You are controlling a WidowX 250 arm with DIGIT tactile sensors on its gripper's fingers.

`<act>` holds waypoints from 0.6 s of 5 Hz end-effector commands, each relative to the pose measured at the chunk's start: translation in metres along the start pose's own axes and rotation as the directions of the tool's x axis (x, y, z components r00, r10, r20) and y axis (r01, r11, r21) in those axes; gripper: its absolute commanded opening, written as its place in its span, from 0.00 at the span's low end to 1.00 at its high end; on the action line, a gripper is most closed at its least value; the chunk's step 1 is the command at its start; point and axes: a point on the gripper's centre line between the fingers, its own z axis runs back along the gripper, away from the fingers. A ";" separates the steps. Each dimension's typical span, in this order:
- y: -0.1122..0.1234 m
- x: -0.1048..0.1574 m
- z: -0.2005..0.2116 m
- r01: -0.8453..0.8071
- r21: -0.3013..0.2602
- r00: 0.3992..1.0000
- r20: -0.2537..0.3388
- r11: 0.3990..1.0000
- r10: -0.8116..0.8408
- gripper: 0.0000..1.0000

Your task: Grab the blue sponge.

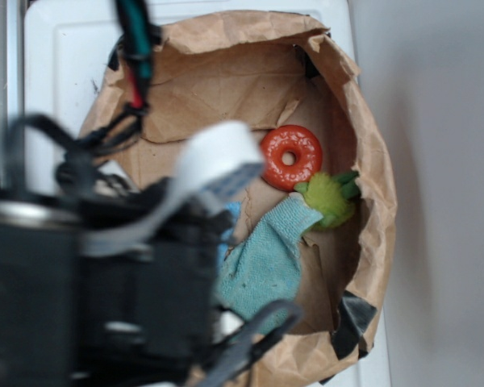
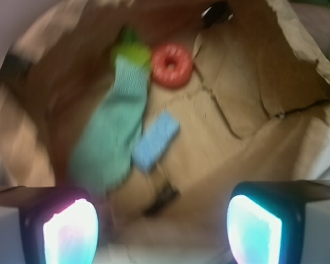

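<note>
The hand (image 2: pixel 162 225) hangs released above the paper bag's floor, holding nothing. The blue sponge (image 2: pixel 155 141) lies just beside the teal cloth (image 2: pixel 111 137), below the orange ring (image 2: pixel 172 65).

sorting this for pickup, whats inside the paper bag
Inside the brown paper bag lie an orange ring, a teal cloth, a green toy at the cloth's far end, and the blue sponge beside the cloth. Whatever the cloth covers is hidden.
</note>
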 end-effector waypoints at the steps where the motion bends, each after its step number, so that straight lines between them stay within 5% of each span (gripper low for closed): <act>1: 0.023 0.047 -0.051 -0.215 -0.091 0.974 0.046 0.972 0.220 1.00; 3: 0.031 0.034 -0.089 -0.189 0.031 0.982 -0.014 0.982 0.189 1.00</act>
